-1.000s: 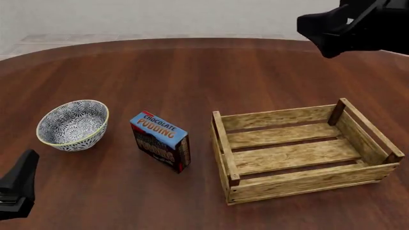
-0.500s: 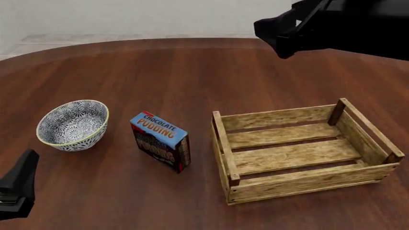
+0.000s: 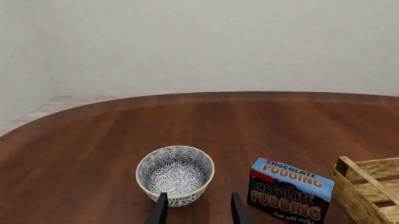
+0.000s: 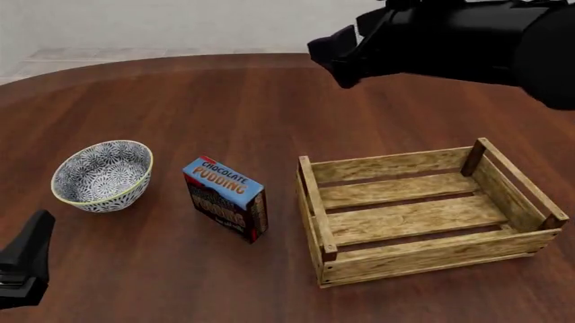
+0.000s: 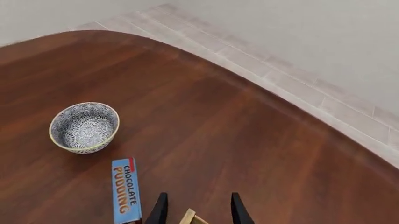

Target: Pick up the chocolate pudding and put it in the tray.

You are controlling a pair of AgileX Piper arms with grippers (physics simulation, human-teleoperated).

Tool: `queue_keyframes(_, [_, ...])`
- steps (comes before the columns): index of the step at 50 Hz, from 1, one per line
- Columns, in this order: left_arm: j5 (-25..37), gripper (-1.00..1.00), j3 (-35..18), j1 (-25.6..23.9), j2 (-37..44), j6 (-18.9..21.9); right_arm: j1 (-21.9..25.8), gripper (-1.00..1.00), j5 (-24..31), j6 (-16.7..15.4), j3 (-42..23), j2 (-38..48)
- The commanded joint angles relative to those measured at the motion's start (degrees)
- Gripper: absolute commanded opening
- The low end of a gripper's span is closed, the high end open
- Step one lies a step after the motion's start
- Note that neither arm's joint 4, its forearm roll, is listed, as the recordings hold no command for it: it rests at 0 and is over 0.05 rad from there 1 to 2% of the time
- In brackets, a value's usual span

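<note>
Blue on top and dark brown on its front, the chocolate pudding [image 4: 225, 198] stands upright on the wooden surface [image 4: 269, 108], and from my seat I see it between the bowl [image 4: 102, 175] and the tray [image 4: 422, 212], apart from both. Its lettering reads clearly in the left wrist view [image 3: 290, 196], while the right wrist view looks down on its blue top as a narrow strip [image 5: 125, 190]. To its right the slatted wooden tray sits flat on the surface with nothing inside it; a corner of it shows in the left wrist view [image 3: 367, 191] and just a corner post tip in the right wrist view [image 5: 188, 217]. To the pudding's left the blue-white patterned bowl lies tipped [image 3: 175, 174] [image 5: 85, 127]. My left gripper [image 3: 196, 212] points toward the bowl with its jaws parted and nothing between them; in the front view only a dark part of that arm shows at the lower left corner. My right gripper [image 5: 196, 210] hangs high above the surface beyond the tray, over its far left side in the front view [image 4: 337, 57], its jaws also spread apart and holding nothing.
</note>
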Motion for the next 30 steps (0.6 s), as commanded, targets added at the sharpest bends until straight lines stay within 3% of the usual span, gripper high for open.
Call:
queue_keyframes(1, [0.00,1.00,0.00,0.00,0.00,0.00,2.06,1.00,-1.86,-0.11,-0.79,4.21])
queue_keyframes(30, [0.00,1.00,0.00,0.00,0.00,0.00,6.52,1.00,-5.09,0.85,-1.52,10.83])
